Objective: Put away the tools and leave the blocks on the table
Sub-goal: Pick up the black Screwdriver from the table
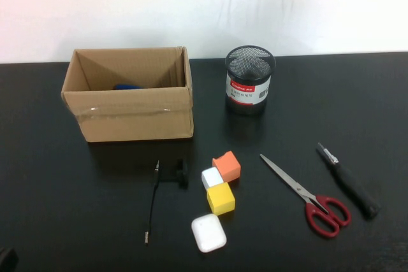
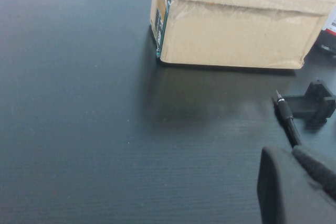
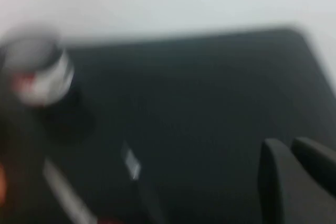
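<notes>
Both tools pressed together, empty, at near edge: left tool (image 2: 296,184) at 7 o'clock, right tool (image 3: 294,177) at 5; on counter (image 1: 57,202), rod (image 1: 153,202), blocks (image 1: 221,183), scissors (image 1: 309,195), pen (image 1: 347,179) mid-field; box (image 1: 127,103), cup (image 1: 250,79) at 12.

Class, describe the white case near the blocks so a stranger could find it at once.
Start at the cardboard box at the table's far left, then move toward the robot to the cluster of three cubes. Just nearer than the yellow cube lies the white case. Unlike the white cube, it is flat, larger and rounded at the corners.
</notes>
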